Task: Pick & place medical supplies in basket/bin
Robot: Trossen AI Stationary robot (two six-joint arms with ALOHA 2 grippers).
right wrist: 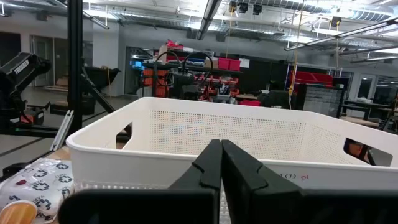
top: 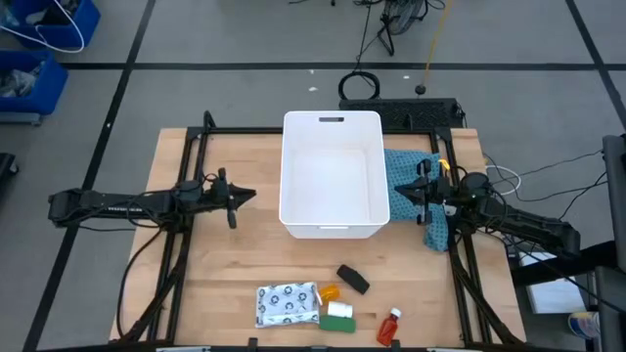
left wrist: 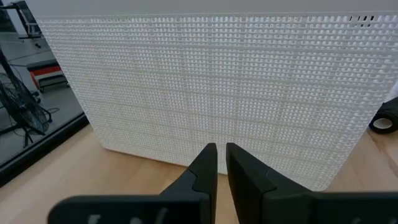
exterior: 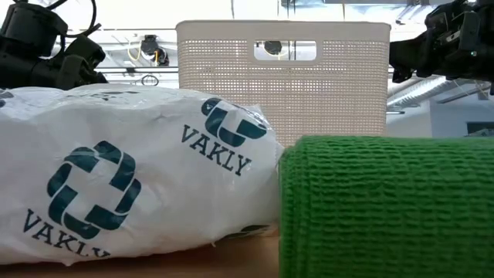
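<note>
Nothing picked yet: my left claw (top: 232, 198) nearly closed and right claw (top: 423, 196) shut, both empty, flank the empty tub (top: 331, 223). Supplies lie near the surface's front edge; next I reach for the packet (top: 288, 304).

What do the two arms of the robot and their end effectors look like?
Both arms are slim and dark, near black. The left arm bears faint pale lettering along its side. Each end effector, left and right, has two flat, dark, tapering fingers. Black cables trail from both arms.
</note>
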